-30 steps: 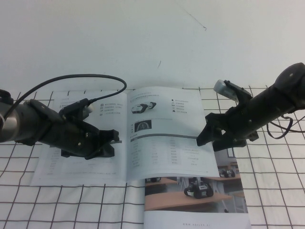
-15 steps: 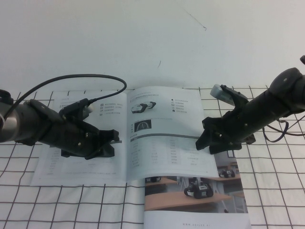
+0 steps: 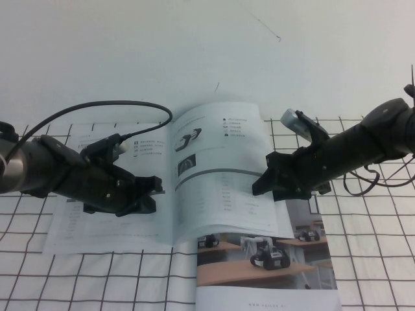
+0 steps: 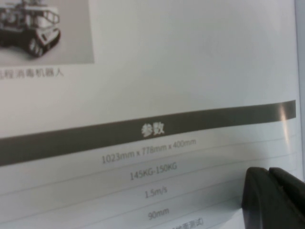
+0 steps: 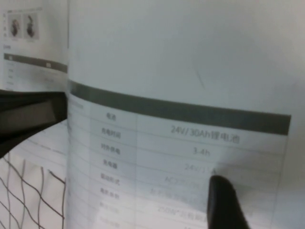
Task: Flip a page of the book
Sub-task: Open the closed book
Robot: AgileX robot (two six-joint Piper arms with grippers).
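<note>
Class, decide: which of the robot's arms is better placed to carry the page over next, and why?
The right. The right hand is at the outer edge of the page, which already bows up off the book. The left hand rests on the opposite leaf, pinning it.

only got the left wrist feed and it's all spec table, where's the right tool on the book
Observer: The right tool is at the outer edge of the right-hand page of the book.
Operator: is that page lying flat
Observer: No, its outer edge curls up off a photo-cover brochure lying beneath it.
Operator: and where's my left tool on the spread
Observer: The left tool sits over the book's left half, close to the spine.
</note>
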